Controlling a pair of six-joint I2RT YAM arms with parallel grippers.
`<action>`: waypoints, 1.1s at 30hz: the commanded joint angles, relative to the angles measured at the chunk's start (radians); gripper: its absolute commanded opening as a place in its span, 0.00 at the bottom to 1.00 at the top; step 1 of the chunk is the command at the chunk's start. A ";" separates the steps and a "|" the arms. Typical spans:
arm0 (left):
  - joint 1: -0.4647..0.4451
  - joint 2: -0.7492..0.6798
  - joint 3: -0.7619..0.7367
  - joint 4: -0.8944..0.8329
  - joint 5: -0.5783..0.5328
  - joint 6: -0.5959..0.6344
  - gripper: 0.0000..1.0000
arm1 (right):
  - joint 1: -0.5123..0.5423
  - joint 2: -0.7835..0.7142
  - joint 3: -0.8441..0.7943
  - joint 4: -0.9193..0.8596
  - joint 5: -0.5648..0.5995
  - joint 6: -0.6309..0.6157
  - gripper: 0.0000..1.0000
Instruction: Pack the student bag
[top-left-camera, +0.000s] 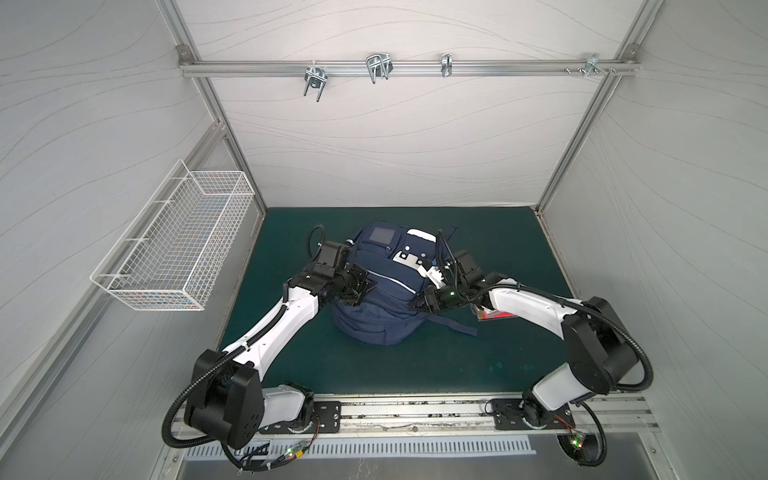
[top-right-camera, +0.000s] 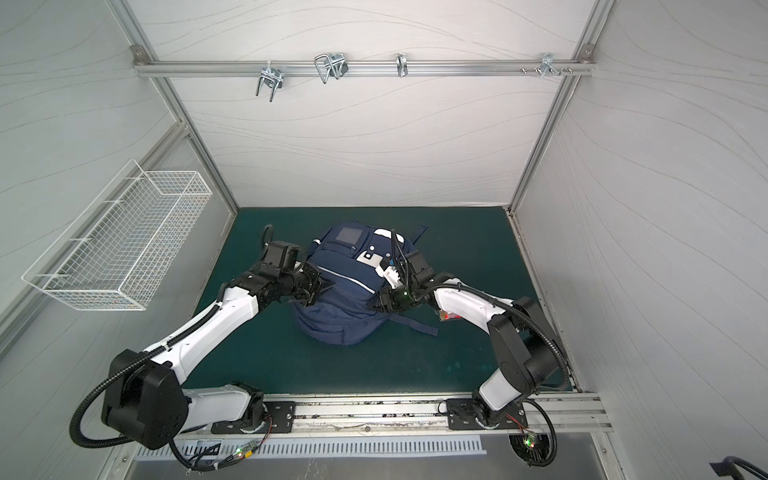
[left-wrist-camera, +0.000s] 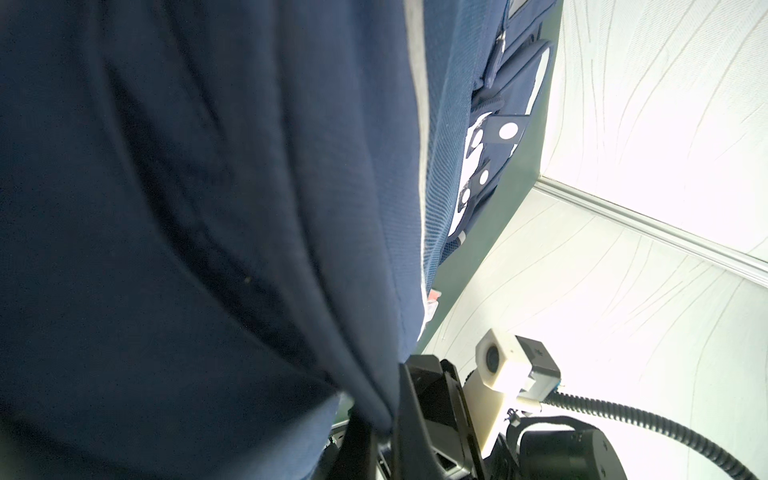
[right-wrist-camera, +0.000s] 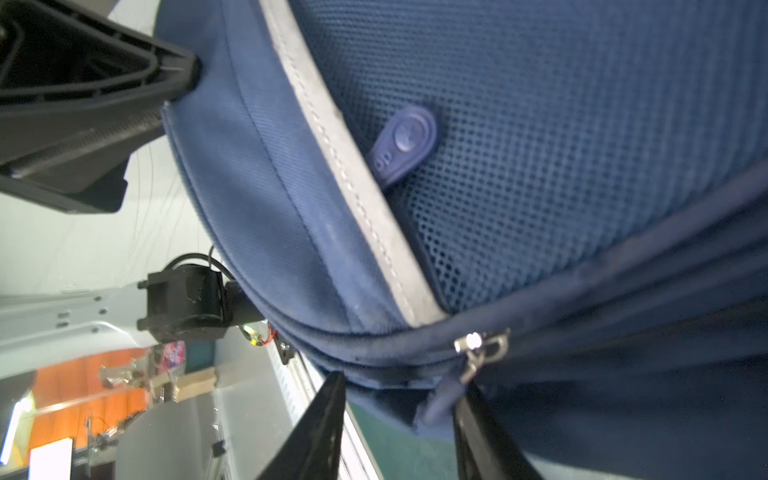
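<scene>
The student bag (top-left-camera: 382, 291) (top-right-camera: 345, 291), a navy backpack with white stripes and dotted white patches, lies on the green mat (top-left-camera: 415, 365) in both top views. My left gripper (top-left-camera: 357, 297) (left-wrist-camera: 382, 419) is at the bag's left side, shut on a fold of its navy fabric (left-wrist-camera: 208, 208). My right gripper (top-left-camera: 417, 303) (right-wrist-camera: 403, 384) is at the bag's right side. Its jaws stand apart around the bag's edge. A metal zipper slider (right-wrist-camera: 478, 345) sits just beyond them, and its navy pull tab (right-wrist-camera: 440, 401) hangs between the fingers, close to one of them.
A white wire basket (top-left-camera: 174, 245) hangs on the left wall. Metal hooks (top-left-camera: 378, 66) sit on the rear rail. A loose bag strap (top-left-camera: 457, 324) trails on the mat to the right. A red-and-clear item (top-left-camera: 494, 313) lies partly hidden under my right arm.
</scene>
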 joint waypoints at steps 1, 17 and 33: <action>0.001 -0.001 0.020 0.101 0.017 -0.001 0.00 | 0.006 -0.031 -0.012 -0.017 0.047 -0.008 0.31; 0.000 -0.016 0.005 0.084 0.015 0.009 0.00 | 0.007 -0.044 0.014 -0.058 0.119 -0.015 0.15; 0.001 -0.019 -0.011 0.090 0.014 0.010 0.00 | 0.006 0.031 0.076 -0.066 0.116 -0.017 0.20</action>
